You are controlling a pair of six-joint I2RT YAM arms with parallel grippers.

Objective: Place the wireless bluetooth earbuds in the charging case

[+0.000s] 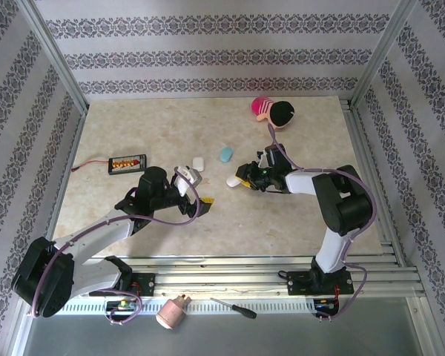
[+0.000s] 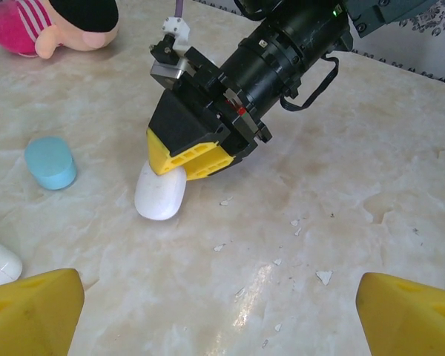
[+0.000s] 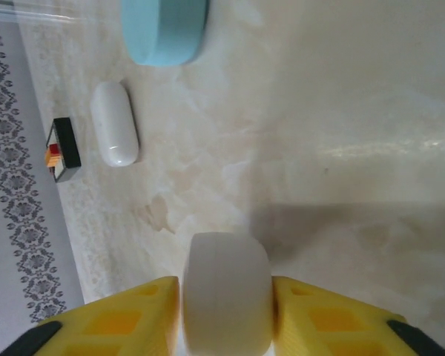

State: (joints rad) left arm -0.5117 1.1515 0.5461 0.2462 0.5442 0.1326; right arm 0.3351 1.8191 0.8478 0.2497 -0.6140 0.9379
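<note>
Left of the white charging case (image 2: 160, 194), the left gripper (image 2: 219, 297) hangs spread wide — likely readying to pick. Tiny white pieces (image 2: 324, 277), seemingly flakes of debris, lie loose just beside the case. The right gripper (image 3: 225, 291) clasps the case itself, pinning it steady on the table (image 2: 371, 148).

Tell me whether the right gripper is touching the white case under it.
Touching. The right wrist view shows the white case wedged between the yellow fingers of the right gripper, both flush against its sides with no gap.
</note>
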